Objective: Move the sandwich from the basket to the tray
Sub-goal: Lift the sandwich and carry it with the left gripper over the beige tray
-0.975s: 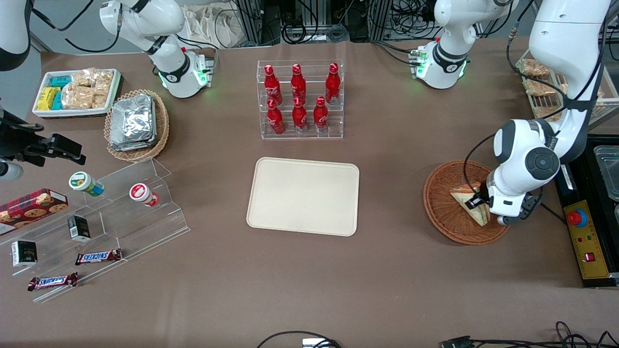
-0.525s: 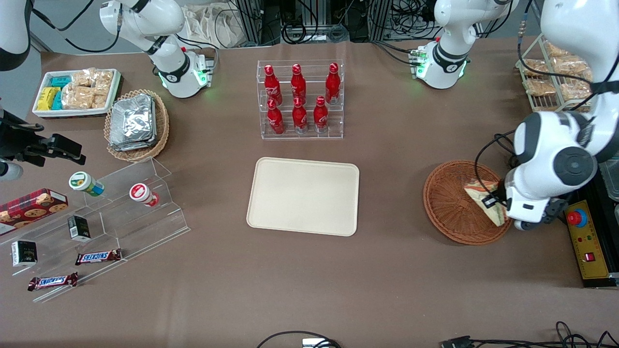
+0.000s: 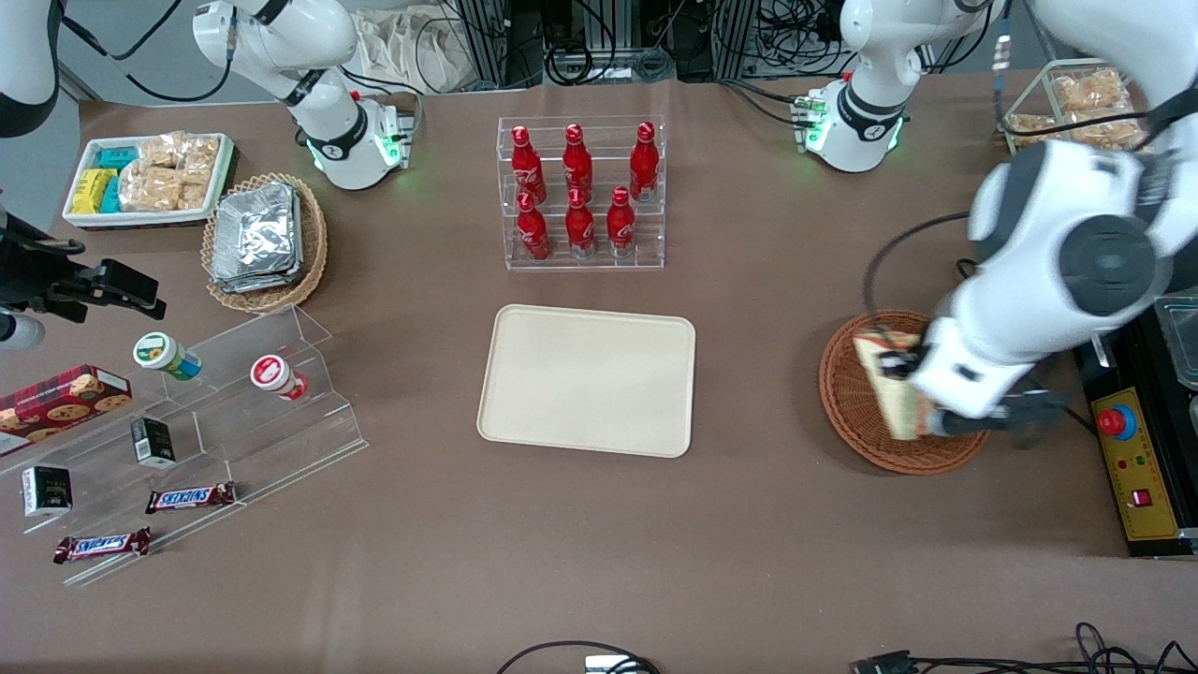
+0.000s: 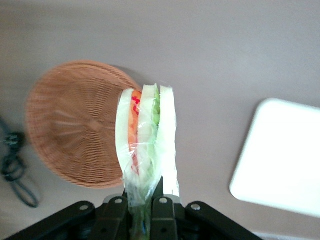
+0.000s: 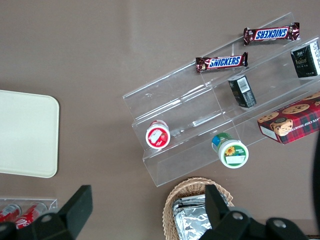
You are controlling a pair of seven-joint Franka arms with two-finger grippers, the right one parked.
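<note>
The tool (image 3: 913,398) hung above the basket (image 3: 856,393), clamped on the sandwich (image 3: 889,384), which was lifted off the wicker. Between the basket and the tray (image 3: 587,378) lay bare brown tabletop (image 3: 758,374) with nothing standing on it. The tray's surface was free. The only tall thing near the tray was the clear rack of red bottles (image 3: 581,192), farther from the front camera than the tray. The stepped acrylic shelf (image 3: 253,402) stood toward the parked arm's end.
</note>
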